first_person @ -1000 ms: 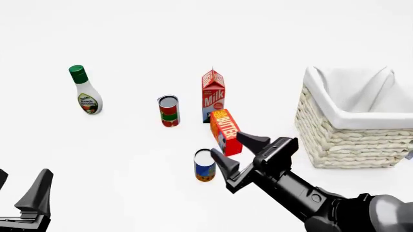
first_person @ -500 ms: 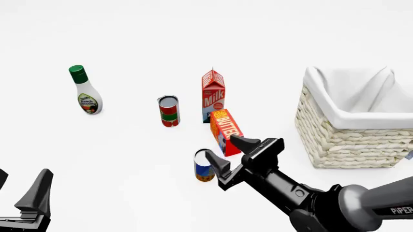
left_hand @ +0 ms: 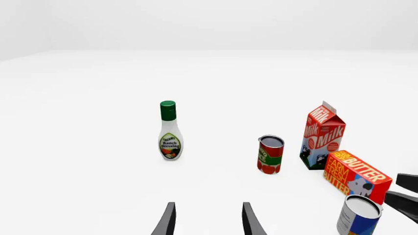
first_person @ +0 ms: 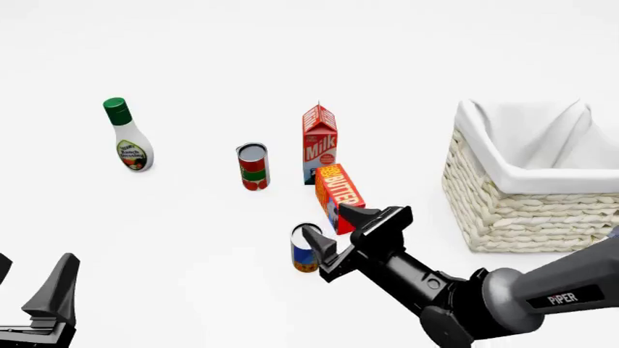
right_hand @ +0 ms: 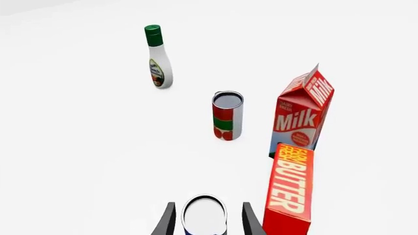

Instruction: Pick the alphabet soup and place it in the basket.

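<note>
The alphabet soup (first_person: 304, 252) is a small can with a silver top and a blue-and-orange label, standing upright just in front of the butter box. It also shows in the left wrist view (left_hand: 358, 216) and in the right wrist view (right_hand: 203, 214). My right gripper (first_person: 331, 223) is open, and the can is not yet between its fingers (right_hand: 168, 221). No squeeze on the can shows. The cream wicker basket (first_person: 522, 210) with white lining stands at the right. My left gripper (first_person: 34, 274) is open and empty at the near left corner, far from the can.
A ranch dressing bottle (first_person: 129, 138) stands at the far left. A red-and-green can (first_person: 254, 167), a milk carton (first_person: 320, 141) and a butter box (first_person: 338, 196) stand behind the soup. The butter box is close to the right gripper's outer finger.
My right gripper has moved left and lower toward the soup can, but is not yet straddling it. The left arm and all objects have stayed still.
</note>
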You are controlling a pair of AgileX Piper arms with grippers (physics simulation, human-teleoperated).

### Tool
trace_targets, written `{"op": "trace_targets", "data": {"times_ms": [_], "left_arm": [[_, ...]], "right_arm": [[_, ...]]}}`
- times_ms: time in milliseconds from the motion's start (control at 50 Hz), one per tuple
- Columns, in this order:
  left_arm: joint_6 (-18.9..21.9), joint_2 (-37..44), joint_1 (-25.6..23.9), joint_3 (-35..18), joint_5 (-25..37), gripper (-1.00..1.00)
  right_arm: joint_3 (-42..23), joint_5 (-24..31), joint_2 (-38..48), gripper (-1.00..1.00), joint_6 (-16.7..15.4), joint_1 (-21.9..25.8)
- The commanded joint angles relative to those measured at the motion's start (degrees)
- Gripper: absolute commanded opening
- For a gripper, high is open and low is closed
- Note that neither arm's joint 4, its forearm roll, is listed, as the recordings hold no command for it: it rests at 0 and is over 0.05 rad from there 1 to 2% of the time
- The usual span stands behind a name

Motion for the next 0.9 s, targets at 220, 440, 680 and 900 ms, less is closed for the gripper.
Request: {"op": "trace_targets", "data": {"times_ms": [220,440,680,900], "left_arm": [[0.00,0.00,0.00,0.00,0.00,1.00],[0.00,0.00,0.00,0.00,0.00,1.00],[0.00,0.00,0.00,0.00,0.00,1.00],[0.00,0.00,0.00,0.00,0.00,1.00]], "right_arm": [[-2.33,-0.59,4.40,1.00,0.57,0.32],[-3.80,-0.66,6.81,1.00,0.92,0.52],[-4.90,-0.67,8.58,1.00,1.30,0.48],[-5.67,-0.83,10.12,1.00,1.51,0.38]]}}
